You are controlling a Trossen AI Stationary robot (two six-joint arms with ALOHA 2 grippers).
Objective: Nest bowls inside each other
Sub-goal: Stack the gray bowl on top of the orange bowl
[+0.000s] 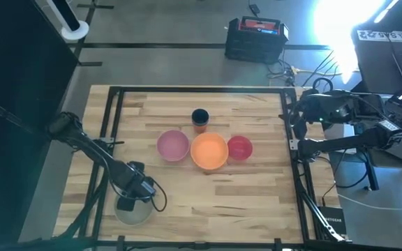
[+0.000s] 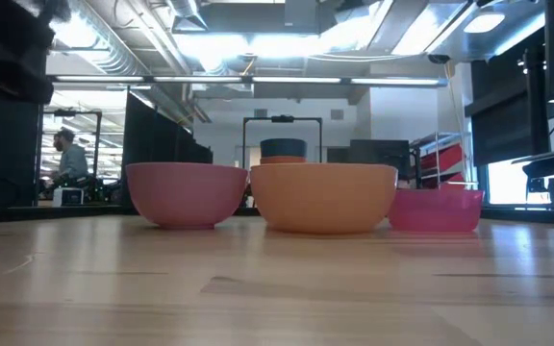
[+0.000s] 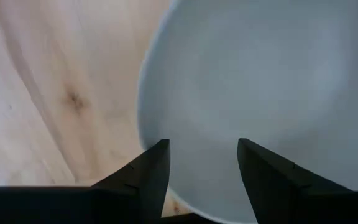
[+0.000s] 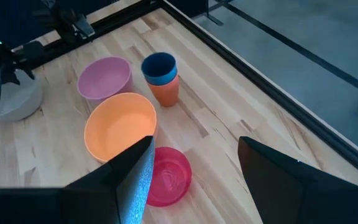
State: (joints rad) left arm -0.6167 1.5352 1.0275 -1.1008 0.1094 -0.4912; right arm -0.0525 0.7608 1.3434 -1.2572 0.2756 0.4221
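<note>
Three bowls sit upright in a row at mid-table: pale pink (image 1: 173,145), orange (image 1: 209,151) and red (image 1: 239,148). A whitish-grey bowl (image 1: 135,211) rests near the table's near left corner. My left gripper (image 1: 132,199) points down over it, open. In the left wrist view its fingers (image 3: 148,180) straddle the bowl's rim (image 3: 143,124), one at the rim and one over the bowl's inside (image 3: 260,81). No touch shows. My right gripper (image 4: 194,177) waits raised at the table's right edge, open and holding nothing.
A dark blue cup stacked in an orange-red cup (image 1: 199,120) stands just behind the bowls. A black frame (image 1: 110,118) runs around the table's edges. Bare wood lies along the near side (image 1: 222,209). A person (image 2: 63,159) is far off in the room.
</note>
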